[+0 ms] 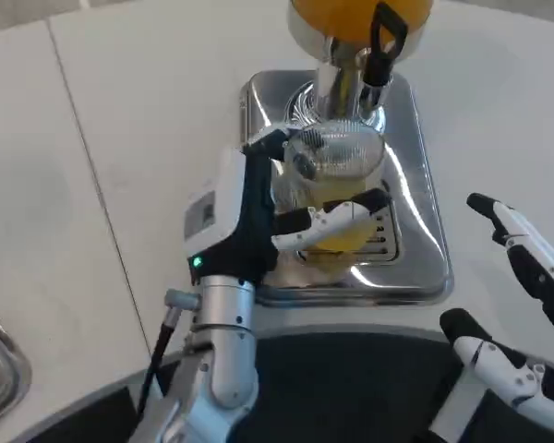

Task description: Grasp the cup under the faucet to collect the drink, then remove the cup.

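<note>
From the head view, my left hand (258,221) is wrapped round the cup (332,189), fingers (337,220) curled across its front, and the cup sits lifted over the metal tray (425,249), just below and in front of the faucet (351,74) of the dispenser (360,18); there's yellow drink in the bottom of it; the risk, as I judge it, is a spill: the cup looks tilted towards me, so a quick pull away could slosh juice over the rim onto the tray or the table (148,138); the clear wall may be slippery too, and a loose hold could let it turn in my grasp; my right hand (526,305) waits at the right, fingers spread, holding nothing; hard to make out: how full the cup is, whether the faucet drips, and where my thumb sits behind the cup; the dispenser's top is cut off.
</note>
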